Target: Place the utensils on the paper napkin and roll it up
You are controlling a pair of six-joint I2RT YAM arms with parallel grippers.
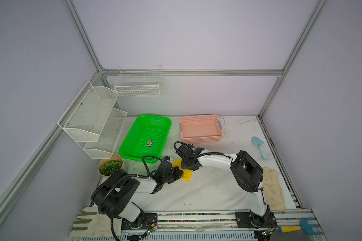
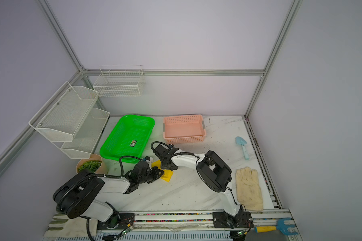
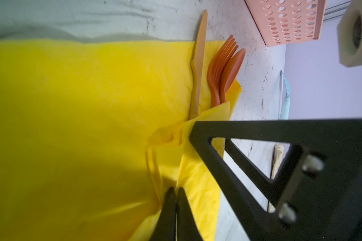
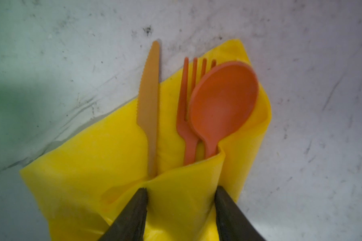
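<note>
Napkin (image 4: 82, 167) bright yellow, creased, folded over orange spoon (image 4: 224, 100), fork (image 4: 188, 94) handles

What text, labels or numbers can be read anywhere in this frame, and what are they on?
Sticker on the floor of the green basket: it is printed, but too small and blurred to read in both top views.
Nothing else: no writing shows on the paper napkin, the orange utensils or the pink basket.
</note>
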